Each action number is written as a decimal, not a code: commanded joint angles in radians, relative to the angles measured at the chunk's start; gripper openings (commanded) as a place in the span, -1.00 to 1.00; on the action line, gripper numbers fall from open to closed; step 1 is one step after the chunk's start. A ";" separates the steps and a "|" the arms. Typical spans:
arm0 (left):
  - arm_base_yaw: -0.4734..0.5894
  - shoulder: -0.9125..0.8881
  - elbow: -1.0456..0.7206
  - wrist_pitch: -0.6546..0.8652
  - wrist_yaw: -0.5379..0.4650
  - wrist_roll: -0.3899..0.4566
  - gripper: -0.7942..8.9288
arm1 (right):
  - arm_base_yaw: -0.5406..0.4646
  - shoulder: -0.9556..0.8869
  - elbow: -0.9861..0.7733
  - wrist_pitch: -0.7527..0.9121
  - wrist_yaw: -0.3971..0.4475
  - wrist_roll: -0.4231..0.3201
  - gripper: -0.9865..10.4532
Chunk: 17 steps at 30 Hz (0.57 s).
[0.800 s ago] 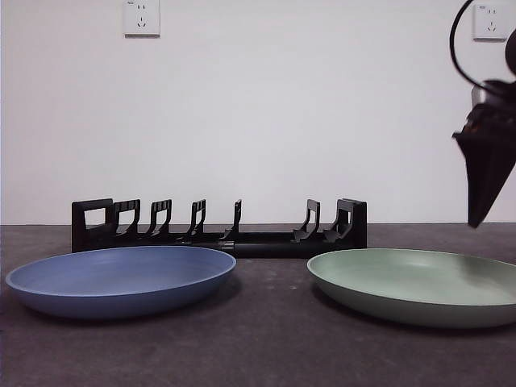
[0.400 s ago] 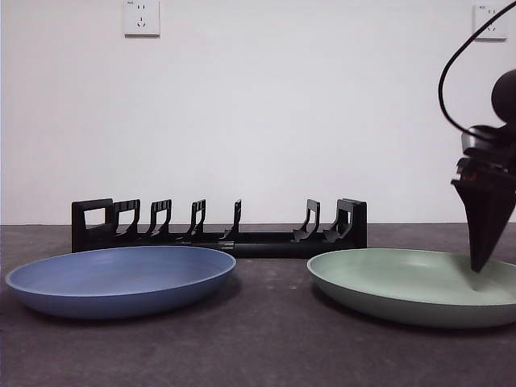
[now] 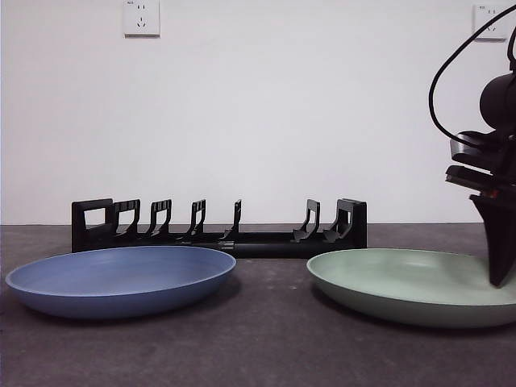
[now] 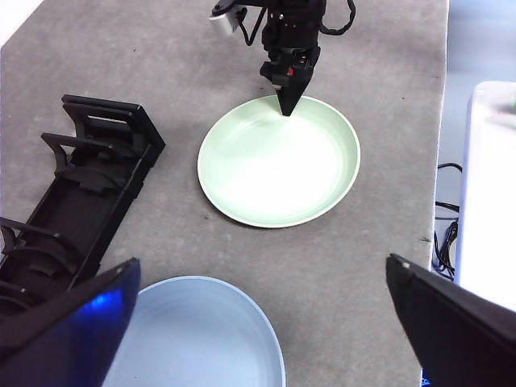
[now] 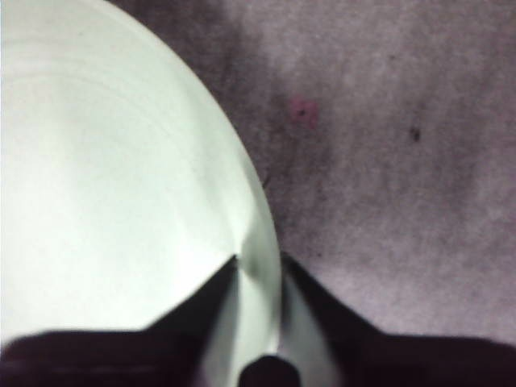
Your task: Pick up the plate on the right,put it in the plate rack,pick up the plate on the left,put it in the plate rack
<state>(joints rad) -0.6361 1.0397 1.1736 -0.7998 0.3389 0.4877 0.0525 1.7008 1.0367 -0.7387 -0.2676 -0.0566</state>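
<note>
The plate on the right is pale green [image 3: 403, 282] and lies flat on the dark table; it also shows in the left wrist view [image 4: 278, 165]. My right gripper [image 3: 500, 278] stands point-down at its far right rim [image 5: 105, 185], its jaws astride the rim and closing on it [image 5: 258, 258]. The left wrist view shows this gripper from above [image 4: 288, 109]. On the left lies the blue plate [image 3: 121, 278], flat as well. Behind both plates stands the plate rack [image 3: 218, 234], its slots holding nothing. My left gripper [image 4: 262, 260] hangs high above the table, wide open.
The table's front edge [image 4: 439, 161] runs close past the green plate, with a white object [image 4: 492, 185] and cables beyond it. Two wall sockets [image 3: 141, 18] sit high on the white wall behind the rack.
My right gripper came down from beside the green plate's right side, moved slightly left, and now sits low on the plate's rim. Both plates and the rack have not moved.
</note>
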 commanded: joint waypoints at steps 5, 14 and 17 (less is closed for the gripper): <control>-0.005 0.003 0.002 0.000 0.000 0.016 0.52 | 0.002 0.002 0.002 0.004 -0.020 0.001 -0.85; -0.057 0.004 0.002 -0.017 -0.001 0.144 0.52 | 0.000 -0.094 0.131 -0.140 -0.102 -0.003 -0.85; -0.087 0.006 0.002 -0.021 -0.035 0.202 0.52 | 0.001 -0.126 0.227 -0.220 -0.153 -0.003 -0.85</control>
<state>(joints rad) -0.7155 1.0416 1.1736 -0.8188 0.3138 0.6315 0.0513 1.5875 1.2388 -0.9497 -0.4011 -0.0574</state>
